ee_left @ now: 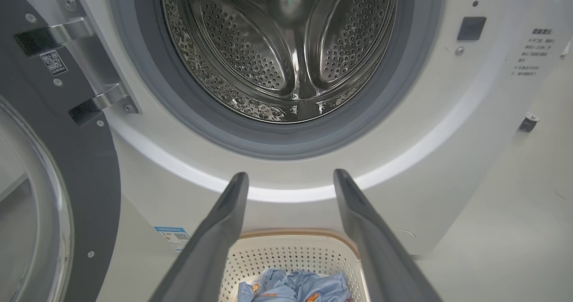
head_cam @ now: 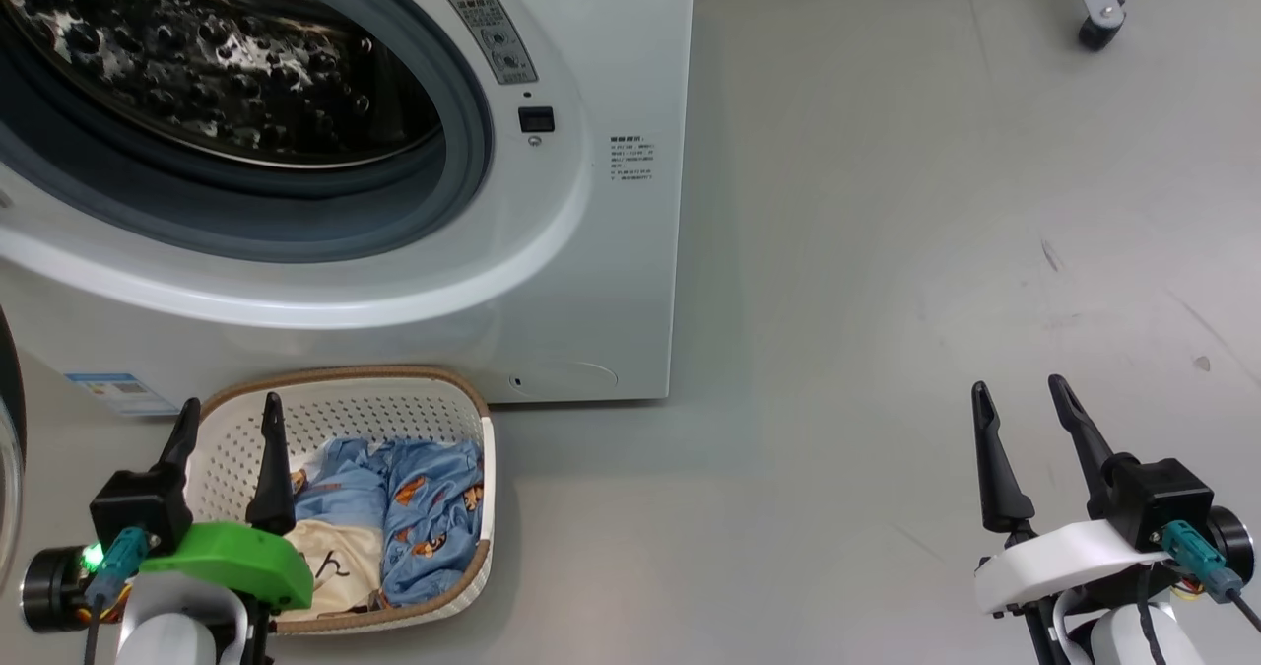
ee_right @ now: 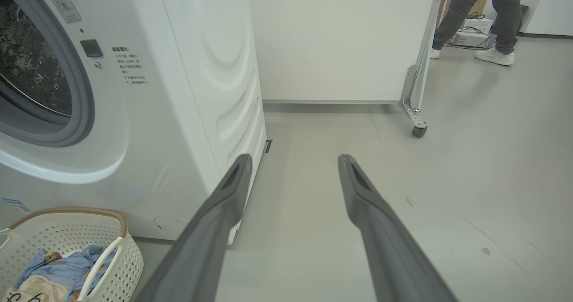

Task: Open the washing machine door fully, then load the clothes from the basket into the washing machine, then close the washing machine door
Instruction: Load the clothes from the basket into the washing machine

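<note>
You see the washing machine [head_cam: 591, 251] with its mouth uncovered. The washing machine door [ee_left: 89, 168] stands swung out on its hinge at the machine's left side, and the dimpled steel drum [ee_left: 277, 47] shows behind the grey gasket. The basket [head_cam: 433, 389] sits on the floor just in front of the machine, under the opening. The clothes [head_cam: 433, 507] lie inside it. The light blue garment with the small orange animals fills the right side and the back, and the cream piece with black marks lies at the front left.

Your left gripper [head_cam: 232, 402] hangs over the left half of the basket, its fingers released and spread wide, with only air between them. In the left wrist view the two fingers point at the lower rim of the opening. The blue garment shows low between them, beneath the tips and apart from them.

Your right gripper [head_cam: 1018, 385] is well apart from the basket, over the bare floor to the right of the machine, its fingers also spread and gripping no object. In the right wrist view the basket lies at the lower left corner, outside the left finger. Farther away, a person's legs [ee_right: 492, 11] stand beyond a wheeled frame [ee_right: 418, 129].
</note>
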You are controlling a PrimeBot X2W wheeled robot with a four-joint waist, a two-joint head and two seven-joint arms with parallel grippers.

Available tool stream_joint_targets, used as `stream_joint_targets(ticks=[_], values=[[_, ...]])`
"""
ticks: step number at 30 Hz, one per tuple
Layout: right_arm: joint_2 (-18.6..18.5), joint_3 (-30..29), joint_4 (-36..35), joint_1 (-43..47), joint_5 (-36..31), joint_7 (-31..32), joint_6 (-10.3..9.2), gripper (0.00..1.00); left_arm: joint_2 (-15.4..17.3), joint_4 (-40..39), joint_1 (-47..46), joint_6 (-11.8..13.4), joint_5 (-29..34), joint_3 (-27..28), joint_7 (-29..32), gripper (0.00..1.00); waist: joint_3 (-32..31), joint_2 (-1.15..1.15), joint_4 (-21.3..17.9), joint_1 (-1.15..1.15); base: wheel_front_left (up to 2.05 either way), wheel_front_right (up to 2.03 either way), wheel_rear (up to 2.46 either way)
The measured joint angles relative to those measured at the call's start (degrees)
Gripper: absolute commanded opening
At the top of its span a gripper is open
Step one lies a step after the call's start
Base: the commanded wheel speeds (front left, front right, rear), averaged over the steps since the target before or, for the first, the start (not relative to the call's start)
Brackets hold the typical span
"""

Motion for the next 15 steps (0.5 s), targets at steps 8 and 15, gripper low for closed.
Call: stream_joint_targets(ticks=[8, 15], values=[[0.23, 0.40, 0.31, 3.28, 0.46, 0.00, 0.01, 1.00, 0.09, -1.82, 5.95, -0.04, 0.01, 0.56, 0.00, 1.00, -5.74, 0.00, -0.77, 0.00, 0.00, 0.00, 0.00], [0.27, -0.23, -0.02, 5.45, 0.58, 0.00, 0.00, 1.00, 0.11, -3.71, 7.98, -0.04, 0.01, 0.10, 0.00, 1.00, -8.11, 0.00, -2.17, 0.00, 0.00, 0.00, 0.00]])
